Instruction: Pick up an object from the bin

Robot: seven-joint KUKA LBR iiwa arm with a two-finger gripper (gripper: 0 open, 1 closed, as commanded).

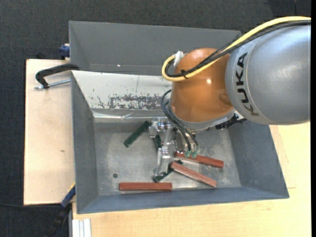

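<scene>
In the camera view, the gripper (164, 166) is low in the bin (82, 147), below the arm's orange cover (197, 90). It is down near the floor at about the middle of the bin, a little toward the near edge. We cannot tell whether it is released or clenched, because the cover and the wrist hardware hide most of it, and we see nothing that is clearly gripped. Its tip sits at the left end of a slanted red-brown bar (193, 174), which runs from there toward the bin's right wall. We take this bar as the likeliest thing to pick. A second red-brown bar (206, 161) lies just beside it, on its far side. A small dark green piece (157, 142) seems to lie under the gripper's upper part, though that spot is too cluttered for us to be sure. A third red-brown bar (145, 185) lies flat along the near wall, and a dark green bar (136, 134) lies well apart toward the left. To do this step well, we would straddle the slanted bar across its narrow width and not along its length. We would also set the grasp in from the bar's end so it does not pivot out. The neighbouring bar should stay outside the grasp, and the lift should go straight up, clear of the near wall.
</scene>
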